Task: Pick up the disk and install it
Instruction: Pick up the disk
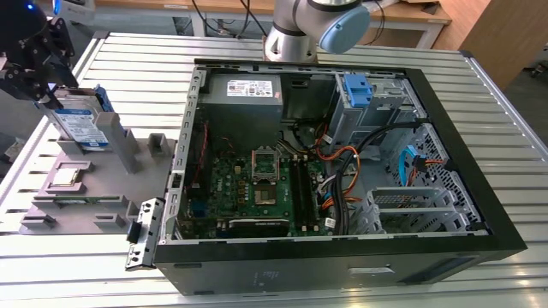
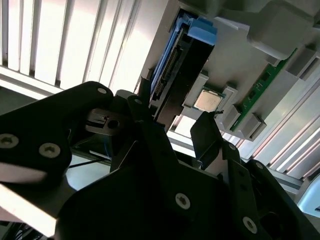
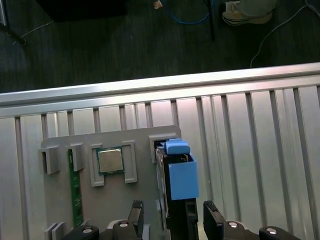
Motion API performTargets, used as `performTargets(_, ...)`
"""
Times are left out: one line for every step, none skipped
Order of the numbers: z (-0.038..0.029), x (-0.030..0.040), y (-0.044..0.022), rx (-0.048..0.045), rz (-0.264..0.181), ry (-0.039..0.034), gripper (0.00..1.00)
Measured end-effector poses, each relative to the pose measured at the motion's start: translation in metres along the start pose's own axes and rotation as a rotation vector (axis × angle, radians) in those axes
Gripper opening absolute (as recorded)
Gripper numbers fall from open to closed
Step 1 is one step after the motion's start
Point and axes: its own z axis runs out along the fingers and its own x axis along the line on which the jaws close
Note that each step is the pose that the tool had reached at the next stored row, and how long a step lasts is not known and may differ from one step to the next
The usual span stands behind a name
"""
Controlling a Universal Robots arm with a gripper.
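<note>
The disk [image 1: 83,123] stands on edge in a slot of the grey holder [image 1: 128,154] at the exterior view's left. It is a silver drive with a white-and-blue label in a blue frame. My gripper [image 1: 50,95] hangs right above its upper end. In the first wrist view the disk [image 3: 181,180] lies between my two black fingers [image 3: 136,214], with a gap on each side, so the gripper [image 3: 174,217] is open and straddles it. In the second wrist view the disk's dark edge [image 2: 176,80] runs away from the gripper [image 2: 175,127].
The open computer case [image 1: 505,244] fills the middle and the exterior view's right, with a blue bracket [image 1: 357,90] in its drive bay and cables [image 1: 342,160]. The holder also carries a square chip [image 3: 110,160] and a green memory stick [image 3: 76,185]. The arm's base [image 1: 291,38] stands behind the case.
</note>
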Motion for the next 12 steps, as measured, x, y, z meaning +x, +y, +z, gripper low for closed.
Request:
performTargets(0.0004, 0.0, 0.0002, 0.002, -0.001, -0.0001, 0.59)
performTargets(0.0012, 0.0, 0.0004, 0.0073, -0.003, -0.0009, 0.59)
performTargets(0.0018, 0.0001, 0.0005, 0.0137, -0.005, -0.0016, 0.59)
performTargets(0.0023, 0.0002, 0.0007, 0.0205, -0.007, -0.0024, 0.59)
performTargets(0.0028, 0.0002, 0.0008, 0.0262, -0.008, -0.0032, 0.59)
performTargets(0.0029, 0.0003, 0.0008, 0.0296, -0.01, -0.0035, 0.59)
performTargets(0.0031, 0.0002, 0.0007, 0.0308, -0.011, -0.0037, 0.59)
performTargets(0.0032, 0.0002, 0.0007, 0.0309, -0.011, -0.0036, 0.59)
performTargets(0.0037, 0.0003, 0.0008, 0.0312, -0.011, -0.0038, 0.59)
performTargets(0.0042, 0.0003, 0.0008, 0.0313, -0.011, -0.0038, 0.59)
performTargets(0.0046, 0.0003, 0.0008, 0.0312, -0.011, -0.0037, 0.59)
performTargets(0.005, 0.0003, 0.0008, 0.0311, -0.011, -0.0037, 0.59)
